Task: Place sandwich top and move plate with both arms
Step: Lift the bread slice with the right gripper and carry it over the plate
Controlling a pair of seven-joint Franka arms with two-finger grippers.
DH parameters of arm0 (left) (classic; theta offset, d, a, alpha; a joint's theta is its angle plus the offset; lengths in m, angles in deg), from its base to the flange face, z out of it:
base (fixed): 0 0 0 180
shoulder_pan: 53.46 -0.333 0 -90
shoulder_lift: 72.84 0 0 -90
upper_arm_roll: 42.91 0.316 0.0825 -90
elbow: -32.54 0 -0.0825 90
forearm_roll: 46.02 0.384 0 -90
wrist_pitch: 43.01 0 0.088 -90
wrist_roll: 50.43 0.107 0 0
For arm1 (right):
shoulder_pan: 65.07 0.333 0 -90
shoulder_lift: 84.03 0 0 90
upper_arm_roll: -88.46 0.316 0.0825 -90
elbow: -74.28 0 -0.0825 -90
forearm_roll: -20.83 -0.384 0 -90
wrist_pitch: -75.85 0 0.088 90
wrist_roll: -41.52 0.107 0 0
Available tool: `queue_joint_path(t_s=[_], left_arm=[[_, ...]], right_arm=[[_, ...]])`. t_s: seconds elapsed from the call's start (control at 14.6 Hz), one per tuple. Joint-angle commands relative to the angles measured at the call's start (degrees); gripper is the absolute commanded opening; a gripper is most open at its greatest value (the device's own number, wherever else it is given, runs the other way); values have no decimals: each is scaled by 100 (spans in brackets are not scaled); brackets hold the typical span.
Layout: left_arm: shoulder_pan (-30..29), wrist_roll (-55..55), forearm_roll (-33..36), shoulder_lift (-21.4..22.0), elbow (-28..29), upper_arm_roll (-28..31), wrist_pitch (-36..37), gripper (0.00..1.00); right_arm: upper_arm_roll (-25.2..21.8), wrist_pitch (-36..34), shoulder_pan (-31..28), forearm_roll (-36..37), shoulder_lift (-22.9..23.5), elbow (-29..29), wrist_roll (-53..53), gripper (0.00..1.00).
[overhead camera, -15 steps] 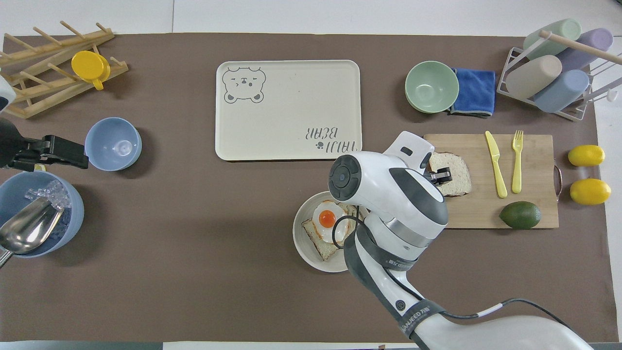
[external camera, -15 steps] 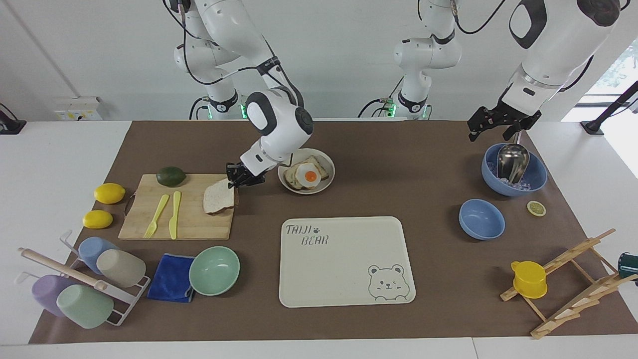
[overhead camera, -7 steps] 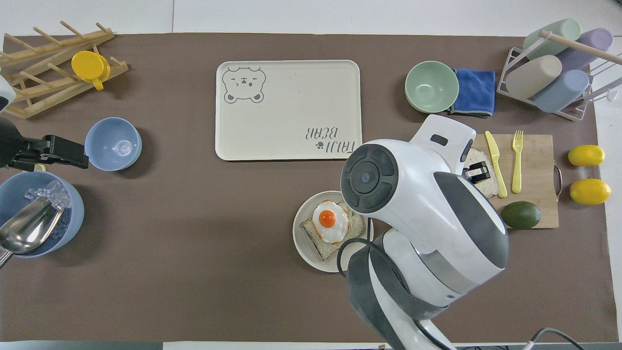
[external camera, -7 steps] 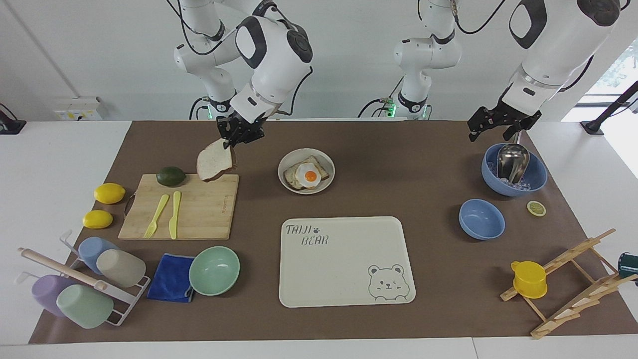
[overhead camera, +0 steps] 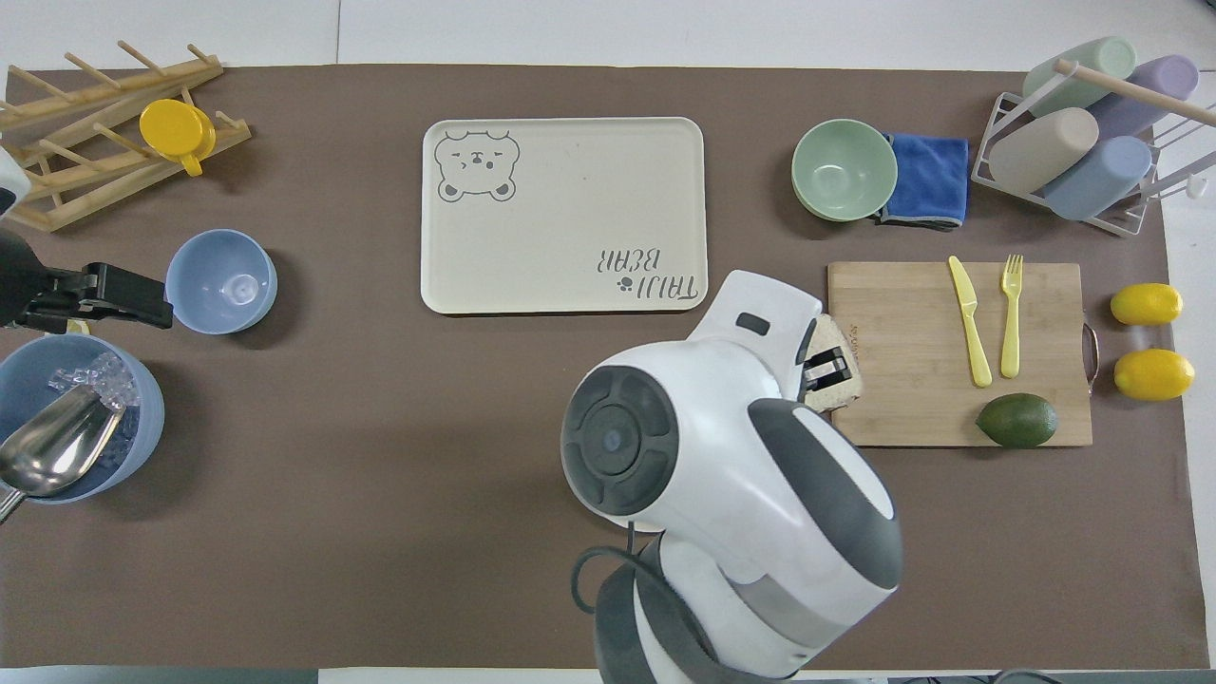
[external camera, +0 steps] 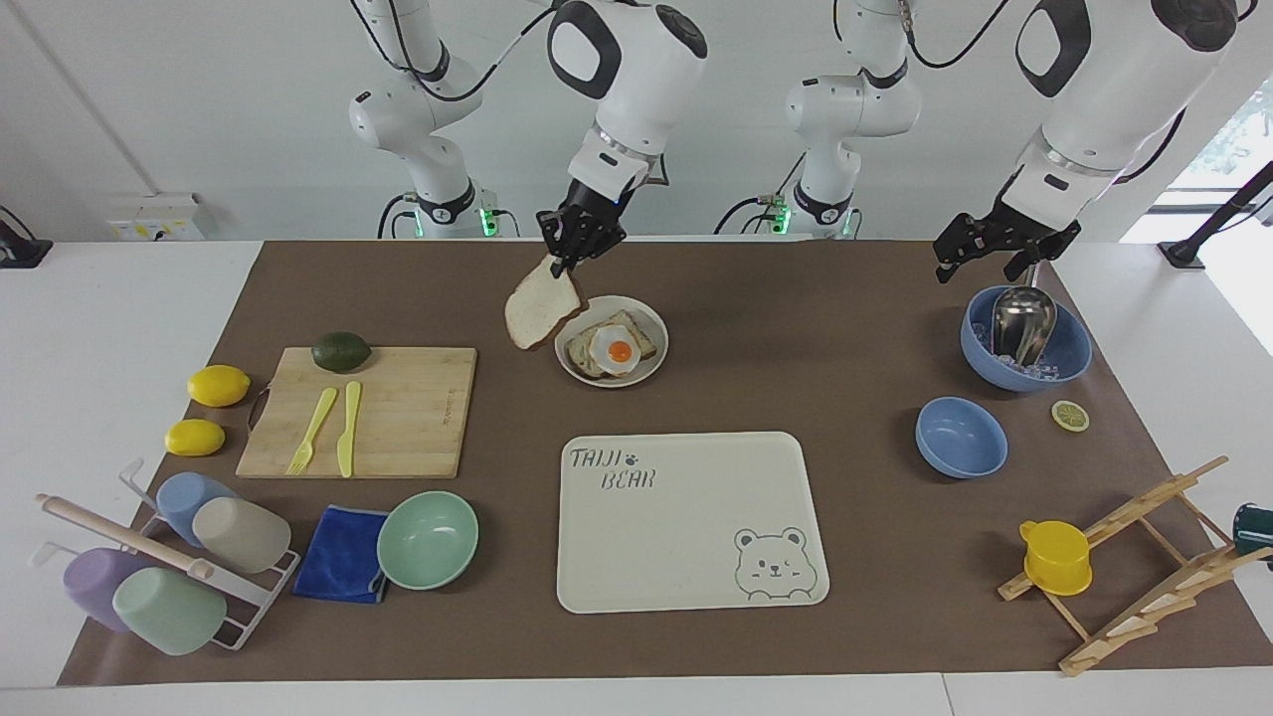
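Hanging from your right gripper (external camera: 577, 246), pinched by its top edge, the sandwich top (external camera: 540, 303) dangles just beside the plate (external camera: 651, 370), toward the cutting board (external camera: 418, 428).

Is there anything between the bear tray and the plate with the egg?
No. In the facing view, only bare brown mat lies between the bear tray and the plate. The overhead view hides the plate under the right arm.
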Motion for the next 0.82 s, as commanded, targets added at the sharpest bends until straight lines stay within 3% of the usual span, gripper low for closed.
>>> queue_joint_path(t_s=[0.0,0.27,0.75], left_arm=[[-34,70,1,-6,14,-13,-66,100],[-148,78,1,3,49,-13,-127,100],[-166,52,1,12,67,-13,-145,100]], right_arm=[[52,-119,149,-134,663,-467,671,0],[79,-119,747,41,1410,-414,1955,0],[87,-5,659,183,1481,-274,1974,0]])
